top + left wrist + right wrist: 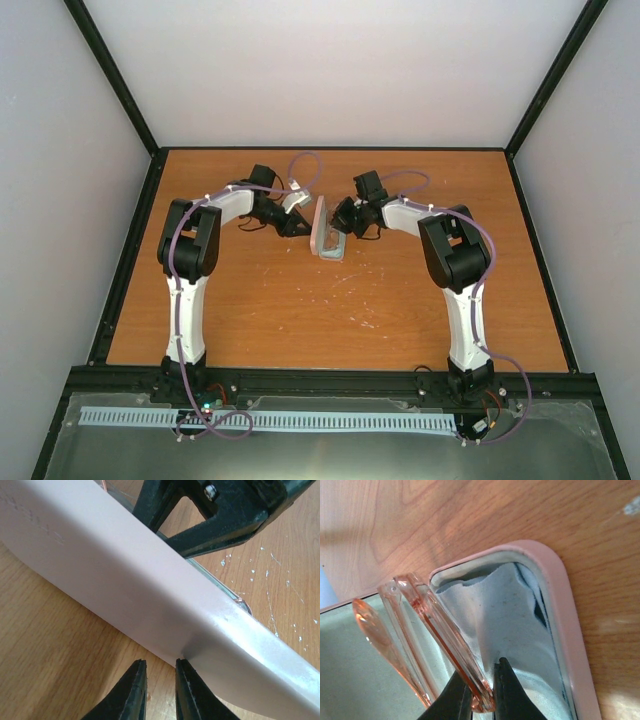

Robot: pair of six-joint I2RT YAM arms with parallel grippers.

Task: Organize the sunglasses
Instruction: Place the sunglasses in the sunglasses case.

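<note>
A pink sunglasses case [328, 232] stands open at the table's middle, its lid [150, 590] raised. My left gripper [300, 225] is at the lid's outer side. In the left wrist view its fingers [161, 667] stand a narrow gap apart at the lid's lower edge, holding nothing. My right gripper [343, 222] is at the case's open side. It is shut [482, 680] on folded pink translucent sunglasses [435, 625], held over the grey lining inside the case rim [565, 620]. A pale blue cloth [505, 610] lies in the case.
The brown wooden table [330, 320] carries white scratch marks near its middle. Black frame posts and white walls bound it on three sides. The right gripper's black fingers [220, 510] show beyond the lid in the left wrist view.
</note>
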